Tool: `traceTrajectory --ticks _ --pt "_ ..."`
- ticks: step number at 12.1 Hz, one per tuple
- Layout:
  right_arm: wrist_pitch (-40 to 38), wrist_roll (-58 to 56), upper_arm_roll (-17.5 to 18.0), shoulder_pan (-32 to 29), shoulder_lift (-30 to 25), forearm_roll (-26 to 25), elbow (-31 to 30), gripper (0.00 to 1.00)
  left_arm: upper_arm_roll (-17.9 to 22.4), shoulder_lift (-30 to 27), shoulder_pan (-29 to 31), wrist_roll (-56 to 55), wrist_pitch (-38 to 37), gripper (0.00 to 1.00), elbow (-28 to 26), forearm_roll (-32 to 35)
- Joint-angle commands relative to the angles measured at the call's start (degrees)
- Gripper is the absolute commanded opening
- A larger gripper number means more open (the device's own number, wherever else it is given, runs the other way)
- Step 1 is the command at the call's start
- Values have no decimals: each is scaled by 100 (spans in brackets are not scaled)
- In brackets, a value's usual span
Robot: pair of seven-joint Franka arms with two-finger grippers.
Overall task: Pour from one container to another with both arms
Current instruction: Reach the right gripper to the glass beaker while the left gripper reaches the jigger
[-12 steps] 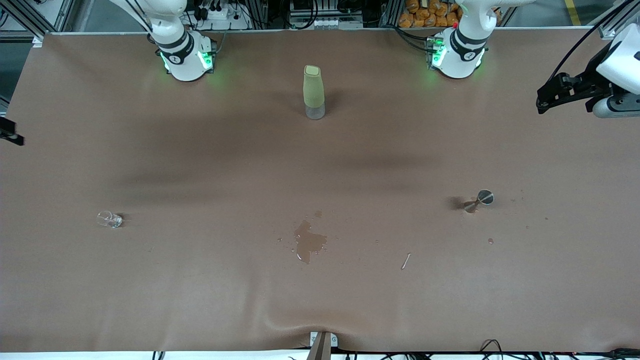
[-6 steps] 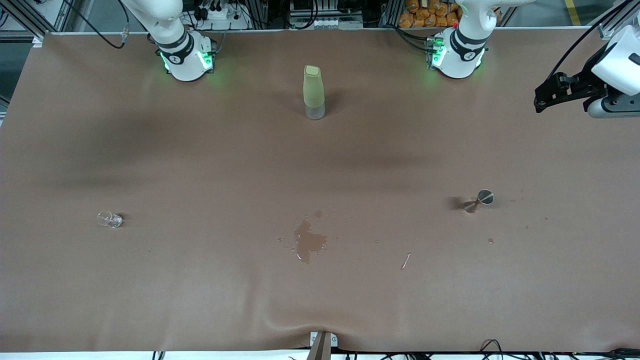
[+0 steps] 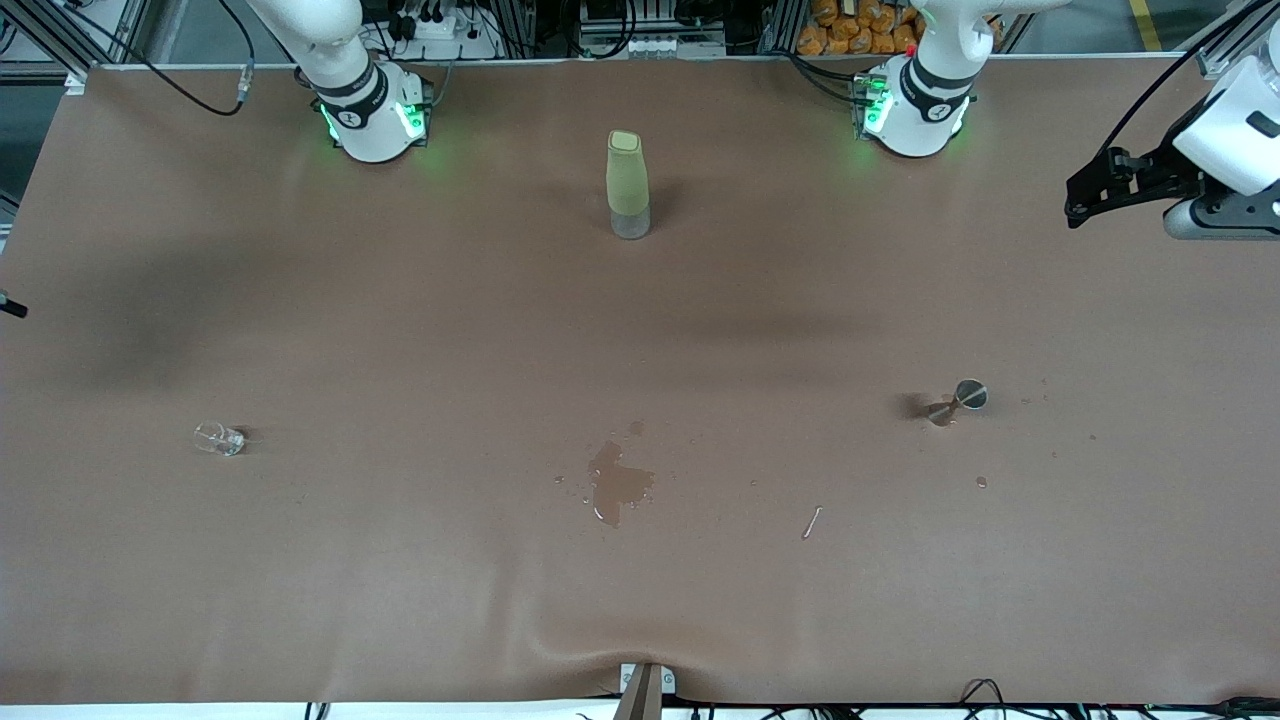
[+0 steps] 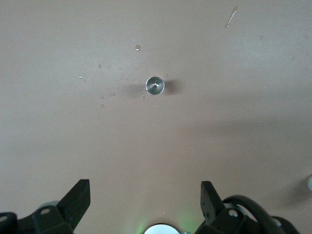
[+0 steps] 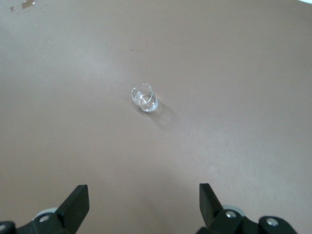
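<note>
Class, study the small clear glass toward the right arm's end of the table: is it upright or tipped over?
Upright. In the right wrist view the clear glass stands on its base, open rim facing up, casting a short shadow.

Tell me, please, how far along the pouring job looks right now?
Nothing looks poured. The small glass, metal jigger and green bottle stand untouched; a brown spill stains the table. The left gripper and right gripper hang open, holding nothing. Grasping, lifting and pouring all remain.
</note>
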Motion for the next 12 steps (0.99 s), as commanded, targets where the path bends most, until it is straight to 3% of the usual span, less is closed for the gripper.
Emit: traceTrajectory --ticks 1,5,9,12 --pt "36 -1028 109 -266 344 605 21 100 -6 -97 42 615 262 100 -369 -110" --pt "28 -2130 109 -382 714 1100 21 100 12 -106 576 1494 788 100 -1001 -662" --pt "1 -3184 109 -461 1241 1907 12 100 12 -142 920 2302 1667 100 -1714 -935" --pt "10 -3309 109 -505 1400 2538 -276 100 12 -71 1411 3444 2204 100 -2354 -1541"
